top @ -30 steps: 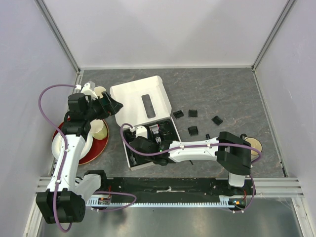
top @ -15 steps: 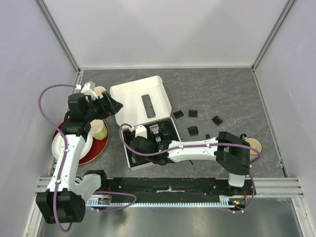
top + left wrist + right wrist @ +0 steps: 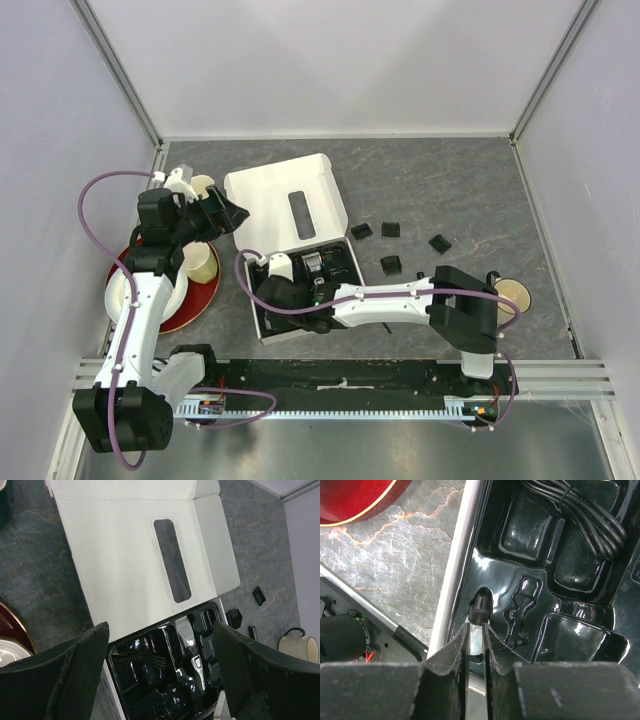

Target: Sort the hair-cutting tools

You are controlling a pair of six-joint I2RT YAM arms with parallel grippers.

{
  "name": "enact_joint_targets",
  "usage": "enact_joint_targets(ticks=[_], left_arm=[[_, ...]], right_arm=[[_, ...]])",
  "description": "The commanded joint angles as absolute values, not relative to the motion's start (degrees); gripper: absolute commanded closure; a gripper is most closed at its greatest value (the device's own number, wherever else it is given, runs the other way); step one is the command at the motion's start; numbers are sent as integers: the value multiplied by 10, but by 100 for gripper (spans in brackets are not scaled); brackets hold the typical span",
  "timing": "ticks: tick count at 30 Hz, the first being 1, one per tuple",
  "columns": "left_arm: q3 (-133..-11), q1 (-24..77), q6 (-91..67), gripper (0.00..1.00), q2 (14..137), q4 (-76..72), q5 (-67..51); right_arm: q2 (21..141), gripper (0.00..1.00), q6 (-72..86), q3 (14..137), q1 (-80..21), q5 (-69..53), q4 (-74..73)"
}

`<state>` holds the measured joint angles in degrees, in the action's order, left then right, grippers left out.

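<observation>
Right gripper (image 3: 476,637) is nearly shut over a small black-capped bottle (image 3: 480,609) in the tray's (image 3: 520,530) near-left pocket. Left gripper (image 3: 160,635) hangs wide open over the box (image 3: 125,555). The clipper (image 3: 196,660) lies in the tray.

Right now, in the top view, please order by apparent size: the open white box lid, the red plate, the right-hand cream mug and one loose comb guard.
1. White box lid and red plate: about alike; the plate is partly hidden.
2. Cream mug, partly hidden too.
3. Comb guard.

Grey marbled table (image 3: 450,180) — white box (image 3: 270,200), comb guards (image 3: 390,229), mug (image 3: 515,294), red plate (image 3: 200,295).
</observation>
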<state>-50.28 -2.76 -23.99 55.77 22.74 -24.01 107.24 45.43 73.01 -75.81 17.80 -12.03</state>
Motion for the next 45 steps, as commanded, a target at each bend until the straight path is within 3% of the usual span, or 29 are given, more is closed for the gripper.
enact_joint_targets(ticks=[1,15,18,22,27,38,45], left_arm=[[-515,-29,-220,9,558,225,-240],[-514,-29,-219,9,559,226,-240],[-514,-29,-220,9,558,225,-242],[-514,-29,-220,9,559,223,-247],[-514,-29,-220,9,559,223,-250],[-513,-28,-228,9,556,218,-262],[-504,-28,-233,9,558,206,-277]], right_arm=[[1100,80,465,761,-760,193,-159],[1108,83,473,780,-764,214,-200],[1076,75,459,788,-765,240,-201],[1031,57,412,817,-764,272,-227],[985,48,362,837,-741,300,-300],[785,22,331,651,-598,290,-472],[751,22,354,541,-560,287,-489]])
